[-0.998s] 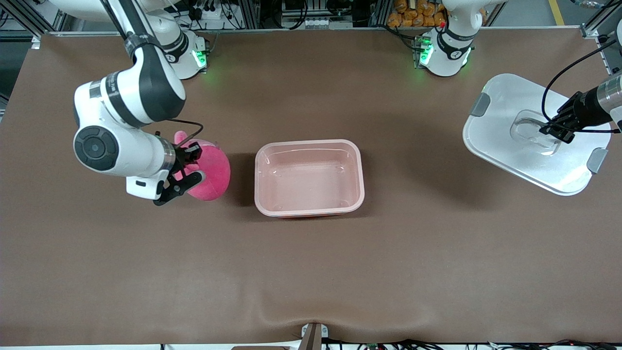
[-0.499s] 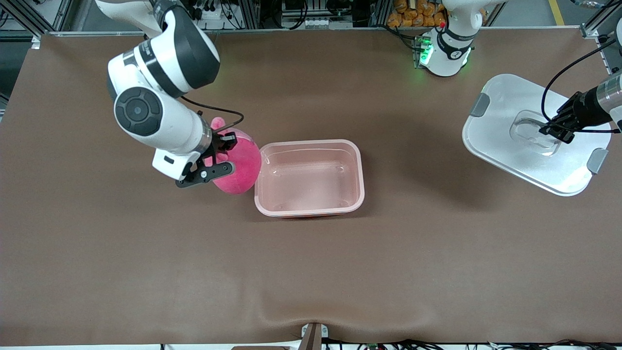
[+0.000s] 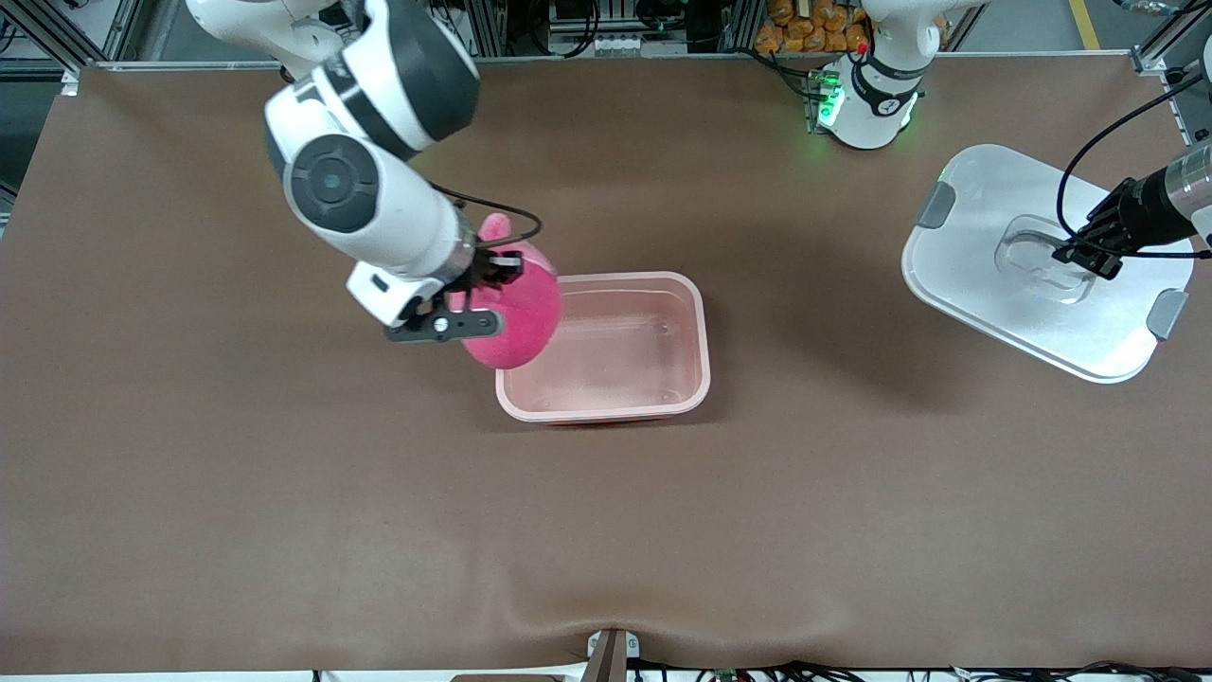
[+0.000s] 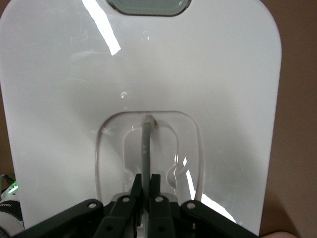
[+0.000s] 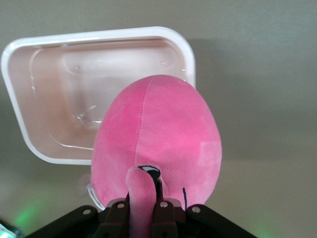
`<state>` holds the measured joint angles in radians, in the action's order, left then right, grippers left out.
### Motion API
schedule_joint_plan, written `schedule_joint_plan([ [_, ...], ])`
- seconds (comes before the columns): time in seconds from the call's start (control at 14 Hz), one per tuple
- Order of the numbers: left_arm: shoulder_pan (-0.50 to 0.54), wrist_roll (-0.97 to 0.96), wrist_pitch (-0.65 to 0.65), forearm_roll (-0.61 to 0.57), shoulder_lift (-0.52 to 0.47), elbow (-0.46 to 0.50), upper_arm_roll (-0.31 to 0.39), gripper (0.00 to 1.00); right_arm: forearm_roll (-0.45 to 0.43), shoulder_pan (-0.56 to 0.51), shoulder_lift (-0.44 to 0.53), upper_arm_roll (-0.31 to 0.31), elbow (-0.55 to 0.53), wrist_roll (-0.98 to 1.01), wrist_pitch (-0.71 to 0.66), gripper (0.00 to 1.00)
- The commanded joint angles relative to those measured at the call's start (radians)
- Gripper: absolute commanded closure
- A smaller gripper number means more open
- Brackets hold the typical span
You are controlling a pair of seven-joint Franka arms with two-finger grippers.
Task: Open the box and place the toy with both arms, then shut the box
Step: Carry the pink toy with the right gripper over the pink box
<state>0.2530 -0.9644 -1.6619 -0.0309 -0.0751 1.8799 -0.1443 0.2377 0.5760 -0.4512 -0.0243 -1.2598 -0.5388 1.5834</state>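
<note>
The open pink box point(image 3: 703, 332) stands in the middle of the table with no lid on it. My right gripper point(image 3: 471, 301) is shut on an ear of the hot-pink toy point(image 3: 516, 317) and holds it in the air over the box's rim at the right arm's end. In the right wrist view the toy point(image 5: 158, 124) hangs from the right gripper point(image 5: 142, 201) above the box point(image 5: 99, 35). My left gripper point(image 3: 1081, 254) is shut on the handle of the white lid point(image 3: 1004, 313) and holds it tilted above the table at the left arm's end. The left wrist view shows the left gripper point(image 4: 146, 182), the handle point(image 4: 145, 144) and the lid point(image 4: 64, 74).
The brown table cloth point(image 3: 606, 530) is bare around the box. The lid carries grey clips point(image 3: 935, 205) at both ends. Cables and orange items point(image 3: 805, 24) lie past the table's edge by the arm bases.
My right arm has lifted and carried the toy from beside the box toward it, to over its rim. The left gripper and the lid have stayed put.
</note>
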Motion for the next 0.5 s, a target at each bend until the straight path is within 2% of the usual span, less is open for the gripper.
schedule_joint_plan([
  [0.0, 0.000, -0.022, 0.019, 0.023, -0.019, -0.007, -0.007, 1.00, 0.026, 0.022, -0.101, -0.008, 0.132, -0.091, -0.007, 1.00],
  [0.21, 0.000, -0.048, 0.014, 0.023, -0.015, -0.007, -0.018, 1.00, 0.087, 0.007, -0.119, 0.009, 0.142, -0.191, 0.041, 1.00],
  [0.43, 0.000, -0.088, 0.002, 0.023, -0.008, -0.007, -0.037, 1.00, 0.091, 0.004, -0.147, 0.009, 0.145, -0.194, 0.062, 1.00],
])
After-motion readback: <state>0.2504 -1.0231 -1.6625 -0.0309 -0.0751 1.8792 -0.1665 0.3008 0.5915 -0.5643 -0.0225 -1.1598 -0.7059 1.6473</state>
